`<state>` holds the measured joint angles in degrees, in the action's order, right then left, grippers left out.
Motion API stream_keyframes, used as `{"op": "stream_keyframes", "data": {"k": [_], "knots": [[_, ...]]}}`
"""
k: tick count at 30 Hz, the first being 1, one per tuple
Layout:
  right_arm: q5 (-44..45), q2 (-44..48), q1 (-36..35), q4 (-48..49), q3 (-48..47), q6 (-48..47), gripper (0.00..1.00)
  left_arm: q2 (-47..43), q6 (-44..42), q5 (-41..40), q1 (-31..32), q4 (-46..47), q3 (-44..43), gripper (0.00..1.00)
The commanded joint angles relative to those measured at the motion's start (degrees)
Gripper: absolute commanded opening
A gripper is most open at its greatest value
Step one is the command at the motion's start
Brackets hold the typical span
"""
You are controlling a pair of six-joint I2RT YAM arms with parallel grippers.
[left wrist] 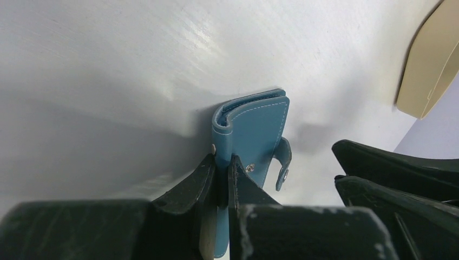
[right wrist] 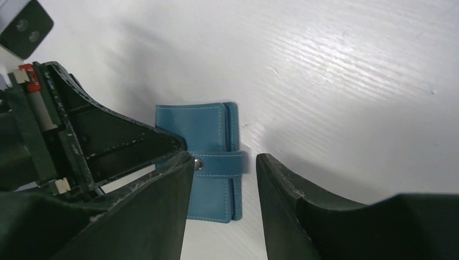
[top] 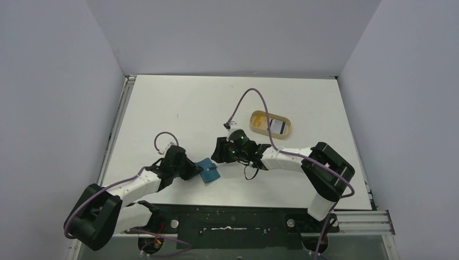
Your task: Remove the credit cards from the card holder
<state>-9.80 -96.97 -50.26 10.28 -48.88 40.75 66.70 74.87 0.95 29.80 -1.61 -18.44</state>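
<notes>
Card holder (left wrist: 257, 130) pinched inside left hand (left wrist: 223, 162)

Lab robot cell. White table (top: 184, 108) boxed by plain grey walls (top: 54, 108) left, far and right; aluminium extrusion rail (top: 360, 219) and black mounting plate (top: 233, 221) along the table's near edge; purple cable (top: 250, 90) above it.

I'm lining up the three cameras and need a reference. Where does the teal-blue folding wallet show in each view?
Top external: the teal-blue folding wallet lies low and left of centre, between the left gripper and the right gripper.
Left wrist: centre of frame, rising from the clamped fingers.
Right wrist: left of centre, partly behind one finger.
Shared landmark: the left gripper shut on the wallet's edge, plain in the top and left wrist views.
</notes>
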Motion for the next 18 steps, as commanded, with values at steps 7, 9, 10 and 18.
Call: {"op": "stream_keyframes", "data": {"k": [7, 9, 10, 18], "knots": [[3.2, -1.7, -4.0, -3.6, -6.0, -3.0, 0.39, 2.3, -2.3, -2.0, -1.1, -3.2, -1.8, 0.0], [3.4, -2.1, -4.2, -3.8, -6.0, -3.0, 0.36, 2.6, -2.4, -1.9, -1.2, -3.1, -1.9, 0.0], [3.4, -2.2, -4.4, -3.9, -6.0, -3.0, 0.34, 2.7, -2.4, -1.8, -1.3, -3.0, -2.0, 0.0], [3.1, -4.8, -5.1, -3.8, -7.0, -2.8, 0.31, 2.9, -2.5, -1.6, -1.5, -3.0, -2.0, 0.0]]}}
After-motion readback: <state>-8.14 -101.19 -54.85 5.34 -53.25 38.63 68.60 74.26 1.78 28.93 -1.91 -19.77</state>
